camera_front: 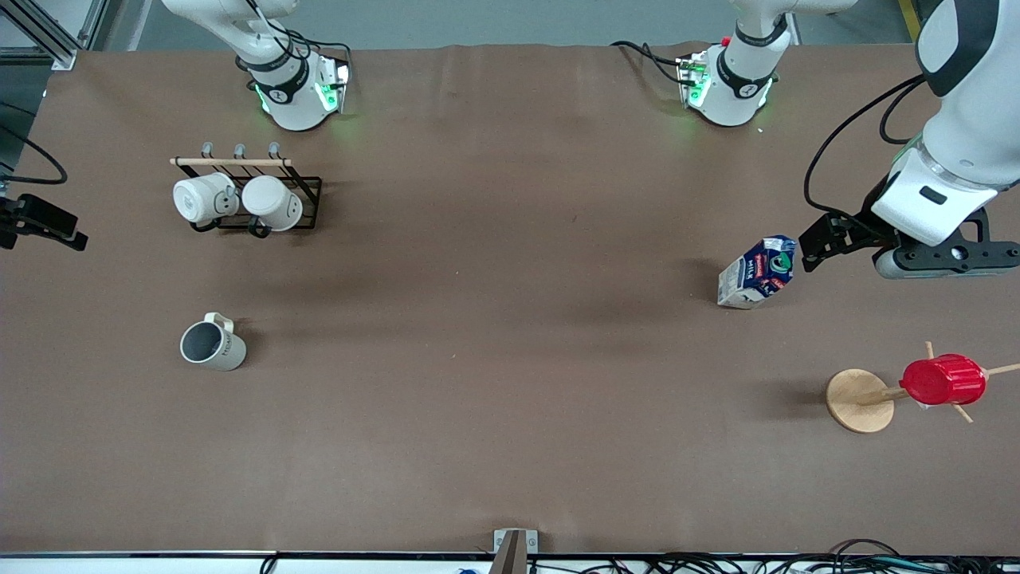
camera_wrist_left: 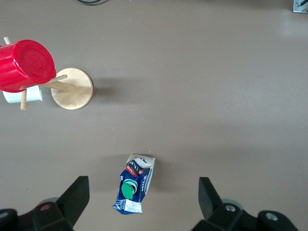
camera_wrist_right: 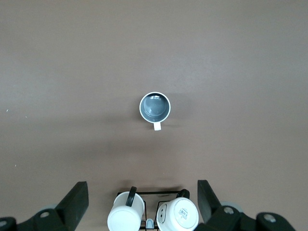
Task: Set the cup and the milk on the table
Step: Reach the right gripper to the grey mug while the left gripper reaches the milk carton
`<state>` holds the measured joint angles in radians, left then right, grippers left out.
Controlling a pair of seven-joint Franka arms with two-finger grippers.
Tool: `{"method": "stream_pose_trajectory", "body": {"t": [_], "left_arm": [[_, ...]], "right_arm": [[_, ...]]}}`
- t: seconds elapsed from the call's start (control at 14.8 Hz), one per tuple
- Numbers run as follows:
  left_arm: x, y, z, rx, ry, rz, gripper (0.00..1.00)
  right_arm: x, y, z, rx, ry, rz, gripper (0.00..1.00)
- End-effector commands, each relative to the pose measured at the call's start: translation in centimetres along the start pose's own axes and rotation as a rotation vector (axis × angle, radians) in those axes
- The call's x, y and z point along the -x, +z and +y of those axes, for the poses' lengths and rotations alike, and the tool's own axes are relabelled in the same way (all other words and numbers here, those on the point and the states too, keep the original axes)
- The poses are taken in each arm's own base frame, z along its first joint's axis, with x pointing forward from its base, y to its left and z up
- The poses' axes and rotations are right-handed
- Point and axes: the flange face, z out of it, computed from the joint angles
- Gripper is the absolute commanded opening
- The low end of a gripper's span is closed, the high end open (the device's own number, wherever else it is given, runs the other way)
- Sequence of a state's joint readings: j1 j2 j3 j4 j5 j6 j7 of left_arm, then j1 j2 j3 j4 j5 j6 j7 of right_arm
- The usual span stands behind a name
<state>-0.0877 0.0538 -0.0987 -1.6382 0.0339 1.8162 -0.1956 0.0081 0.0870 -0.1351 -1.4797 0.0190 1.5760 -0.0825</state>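
Note:
The cream-white cup [camera_front: 213, 345] stands upright on the brown table [camera_front: 510, 335] toward the right arm's end; the right wrist view shows its grey inside [camera_wrist_right: 155, 107]. The blue and white milk [camera_front: 757, 273] stands on the table toward the left arm's end. My left gripper [camera_front: 817, 243] hangs beside and above the milk, open and empty. In the left wrist view the gripper [camera_wrist_left: 143, 180] has its jaws wide apart, with the milk [camera_wrist_left: 134, 185] well below them. My right gripper [camera_wrist_right: 142, 183] is open and empty, high over the mug rack, and at the left edge of the front view.
A black wire rack [camera_front: 307, 203] with two white mugs [camera_front: 239, 199] stands near the right arm's base; the mugs also show in the right wrist view [camera_wrist_right: 126, 214]. A red ribbed cup [camera_front: 943, 379] hangs on a wooden peg stand [camera_front: 859, 400], nearer to the front camera than the milk.

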Motion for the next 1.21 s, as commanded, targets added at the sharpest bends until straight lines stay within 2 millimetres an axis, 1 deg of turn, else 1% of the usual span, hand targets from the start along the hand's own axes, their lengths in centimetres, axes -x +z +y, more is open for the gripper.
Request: {"method": "stream_pose_trajectory", "body": {"t": [0.0,0.4,0.54,0.61,0.81,0.88,0.94,1.15], "left_arm": [[0.1,-0.5,-0.1,-0.008,0.007,-0.005,1.0],[-0.3,0.3,-0.2,-0.007,0.003,-0.014,1.0],[-0.8,2.0,-0.1,-0.012,-0.005,-0.038,1.0],[-0.9,2.4,0.0,-0.018,-0.001,-0.04,1.0],[-1.5,4.7,-0.3,-0.02,0.003,-0.072,1.0],[-1.7,5.5,-0.4,-0.019,0.011,-0.083,1.0],[-2.0,6.9,-0.4,-0.021,0.012,-0.098,1.0],[-1.7,10.9,0.2,-0.019,0.023,-0.099,1.0]], "right_arm": [[0.5,0.2,0.0,0.012,0.016,-0.006,1.0],[0.5,0.2,0.0,0.012,0.015,-0.003,1.0],[0.3,0.3,0.0,0.012,0.015,0.0,1.0],[0.0,1.1,0.1,0.004,0.005,-0.014,1.0],[-0.8,3.1,0.0,0.004,0.002,-0.023,1.0],[-1.2,4.5,0.0,0.005,0.0,-0.036,1.0],[-1.8,6.2,0.2,0.007,-0.009,-0.049,1.0],[-4.1,13.1,0.5,0.014,-0.046,-0.084,1.0]]}}
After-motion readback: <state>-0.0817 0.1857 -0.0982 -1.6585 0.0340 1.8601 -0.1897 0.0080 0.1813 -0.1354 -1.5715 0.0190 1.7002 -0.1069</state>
